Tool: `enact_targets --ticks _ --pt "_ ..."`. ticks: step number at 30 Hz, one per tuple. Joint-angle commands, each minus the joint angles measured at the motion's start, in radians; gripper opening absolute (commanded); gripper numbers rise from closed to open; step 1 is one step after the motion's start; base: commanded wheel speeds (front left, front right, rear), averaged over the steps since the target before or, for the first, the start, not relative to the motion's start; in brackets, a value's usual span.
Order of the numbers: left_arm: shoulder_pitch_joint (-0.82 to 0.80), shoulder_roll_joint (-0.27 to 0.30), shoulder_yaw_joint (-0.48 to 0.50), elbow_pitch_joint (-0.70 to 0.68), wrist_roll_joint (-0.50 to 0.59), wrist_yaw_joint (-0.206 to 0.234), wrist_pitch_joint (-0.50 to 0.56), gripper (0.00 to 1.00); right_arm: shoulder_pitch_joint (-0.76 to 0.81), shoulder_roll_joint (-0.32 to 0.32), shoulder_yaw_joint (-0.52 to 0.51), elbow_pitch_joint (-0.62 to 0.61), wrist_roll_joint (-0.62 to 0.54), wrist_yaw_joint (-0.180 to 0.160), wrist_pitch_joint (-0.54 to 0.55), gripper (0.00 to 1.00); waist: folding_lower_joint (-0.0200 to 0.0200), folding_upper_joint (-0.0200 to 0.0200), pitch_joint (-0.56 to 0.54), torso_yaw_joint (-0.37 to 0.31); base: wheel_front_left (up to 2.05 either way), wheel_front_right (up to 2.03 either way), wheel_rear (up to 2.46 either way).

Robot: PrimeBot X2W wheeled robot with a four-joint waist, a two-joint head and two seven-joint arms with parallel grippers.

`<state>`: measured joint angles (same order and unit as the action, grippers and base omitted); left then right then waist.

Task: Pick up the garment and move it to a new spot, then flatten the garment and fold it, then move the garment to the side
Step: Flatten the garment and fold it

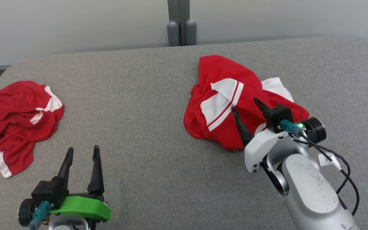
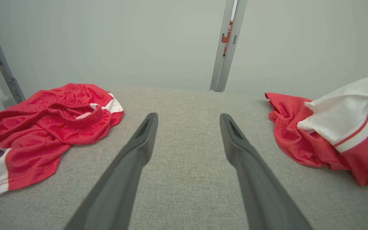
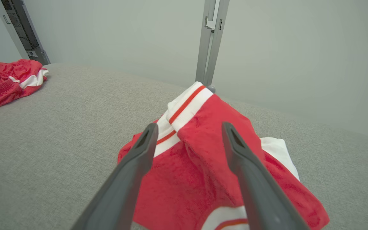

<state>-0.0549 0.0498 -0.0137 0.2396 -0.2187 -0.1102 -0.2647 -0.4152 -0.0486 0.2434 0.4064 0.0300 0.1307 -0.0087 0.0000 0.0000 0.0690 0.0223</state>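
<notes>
A crumpled red garment with white panels and red stripes (image 1: 232,95) lies on the grey surface at centre right; I also see this garment (image 3: 203,159) in the right wrist view and the same garment (image 2: 337,134) at the right of the left wrist view. My right gripper (image 1: 245,104) hovers over its near part, open, fingers (image 3: 139,153) straddling a raised red fold without closing on it. My left gripper (image 1: 82,152) stands open at the lower left over bare fabric, fingers (image 2: 136,150) apart with nothing between them.
A second red garment with an elastic waistband (image 1: 14,118) lies bunched at the far left edge of the grey padded surface (image 1: 139,111). A pale wall with a grey post (image 1: 180,22) rises behind the surface's far edge.
</notes>
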Motion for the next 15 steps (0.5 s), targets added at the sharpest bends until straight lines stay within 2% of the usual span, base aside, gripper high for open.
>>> enact_targets --ticks 1,8,12,14,15 --pt "-0.021 0.001 -0.002 0.000 0.010 -0.003 0.000 1.00 -0.028 -0.003 0.006 0.019 -0.022 0.000 0.011 1.00 0.0000 0.0000 0.012 0.012 0.00 0.00 0.00" --pt "-0.051 0.002 -0.023 -0.005 -0.004 -0.003 0.000 1.00 -0.134 -0.003 0.006 0.166 -0.122 0.000 0.071 1.00 0.0000 0.0000 0.040 0.038 0.00 0.00 0.00" --pt "-0.053 0.002 -0.033 -0.004 -0.017 0.003 0.000 1.00 -0.164 -0.003 -0.027 0.226 -0.151 0.000 0.079 1.00 0.0000 0.0000 0.046 0.048 0.00 0.00 0.00" --pt "-0.054 0.002 -0.037 -0.003 -0.025 0.004 0.000 1.00 -0.173 -0.003 -0.052 0.242 -0.154 0.000 0.064 0.24 0.0000 0.0000 0.048 0.052 0.00 0.00 0.00" --pt "-0.054 0.002 -0.038 -0.003 -0.026 0.006 0.000 1.00 -0.178 -0.003 -0.063 0.250 -0.160 0.000 0.056 0.00 0.0000 0.0000 0.048 0.052 0.00 0.00 0.00"
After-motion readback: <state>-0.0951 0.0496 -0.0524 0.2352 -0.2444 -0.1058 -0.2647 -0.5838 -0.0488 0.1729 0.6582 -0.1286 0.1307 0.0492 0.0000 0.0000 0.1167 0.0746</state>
